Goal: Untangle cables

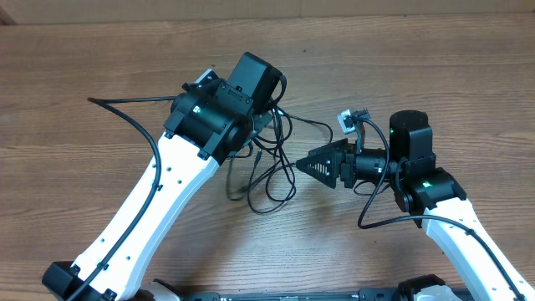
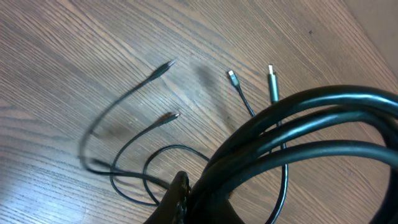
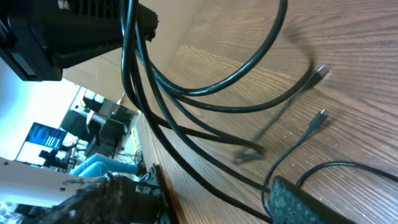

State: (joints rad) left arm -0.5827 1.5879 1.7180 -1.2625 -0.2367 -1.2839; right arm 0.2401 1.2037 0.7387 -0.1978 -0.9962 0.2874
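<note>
Several thin black cables (image 1: 269, 177) hang tangled above the wooden table between the arms. My left gripper (image 1: 262, 125) is mostly hidden under its wrist. In the left wrist view it (image 2: 186, 200) appears shut on a bundle of cable loops (image 2: 311, 106) held close to the camera. Loose plug ends (image 2: 166, 65) (image 2: 272, 78) dangle over the wood below. My right gripper (image 1: 306, 165) points left at the tangle. It is open (image 3: 199, 205), with one cable strand (image 3: 205, 90) running between its fingers without being gripped. Strands rise to the left gripper (image 3: 74, 31).
The left arm's thick black cable (image 1: 125, 109) arcs over the table at far left. The right arm's own cable (image 1: 376, 209) loops beside its wrist. Two plug ends (image 3: 320, 71) (image 3: 320, 116) hang above the wood near the right gripper.
</note>
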